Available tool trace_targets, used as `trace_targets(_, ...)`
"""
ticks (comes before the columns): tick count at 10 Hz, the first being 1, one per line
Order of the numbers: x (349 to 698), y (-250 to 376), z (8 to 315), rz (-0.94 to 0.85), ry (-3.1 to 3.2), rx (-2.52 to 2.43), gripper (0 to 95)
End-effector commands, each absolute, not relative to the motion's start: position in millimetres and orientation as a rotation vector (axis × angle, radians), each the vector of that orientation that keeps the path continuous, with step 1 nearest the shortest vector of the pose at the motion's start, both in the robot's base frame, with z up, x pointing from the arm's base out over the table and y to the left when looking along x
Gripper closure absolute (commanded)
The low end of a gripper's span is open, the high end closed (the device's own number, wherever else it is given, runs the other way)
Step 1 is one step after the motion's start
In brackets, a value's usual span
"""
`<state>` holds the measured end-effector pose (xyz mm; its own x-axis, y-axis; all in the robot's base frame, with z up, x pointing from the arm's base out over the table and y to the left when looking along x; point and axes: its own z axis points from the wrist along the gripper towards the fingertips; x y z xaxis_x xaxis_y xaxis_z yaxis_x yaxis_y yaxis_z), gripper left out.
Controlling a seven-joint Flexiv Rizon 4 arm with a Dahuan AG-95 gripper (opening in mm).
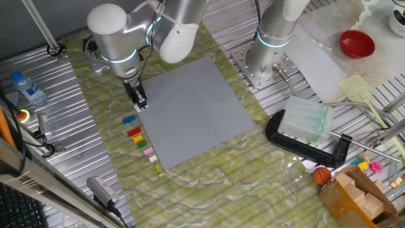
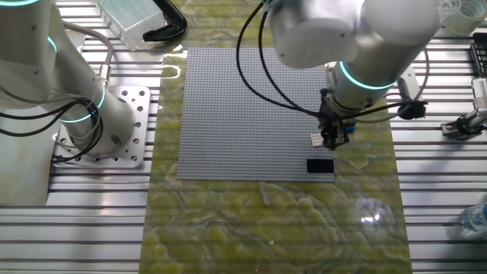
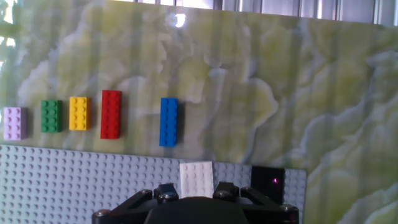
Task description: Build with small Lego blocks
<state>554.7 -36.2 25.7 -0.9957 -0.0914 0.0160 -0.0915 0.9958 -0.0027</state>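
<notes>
In the hand view a white brick [image 3: 196, 176] lies on the grey baseplate [image 3: 74, 183] near its edge. My gripper [image 3: 195, 191] is shut on the brick, a finger against each long side. A black brick [image 3: 268, 185] sits on the plate just right of it. Beyond the plate, blue [image 3: 168, 121], red [image 3: 111, 114], yellow [image 3: 79, 113], green [image 3: 51, 116] and pink [image 3: 15, 122] bricks lie in a row on the marbled mat. In the fixed views the gripper [image 1: 140, 103] [image 2: 332, 141] stands at the plate's edge, beside the white brick [image 2: 316, 140] and the black brick [image 2: 319, 165].
A second arm's base [image 1: 272, 38] [image 2: 84, 114] stands off the plate's far side. A black clamp [image 1: 304, 142] holds a clear box [image 1: 305, 120]. A red bowl [image 1: 357, 43] and a water bottle [image 1: 28, 88] sit at the table's edges.
</notes>
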Motion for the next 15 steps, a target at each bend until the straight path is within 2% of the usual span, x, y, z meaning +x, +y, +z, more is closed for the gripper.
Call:
trace_targets(1, 556, -36, 23, 0.0, -3.121, 0.142, 57.0)
trace_targets(15, 557, -34, 12, 0.031, -3.119, 0.142, 57.0)
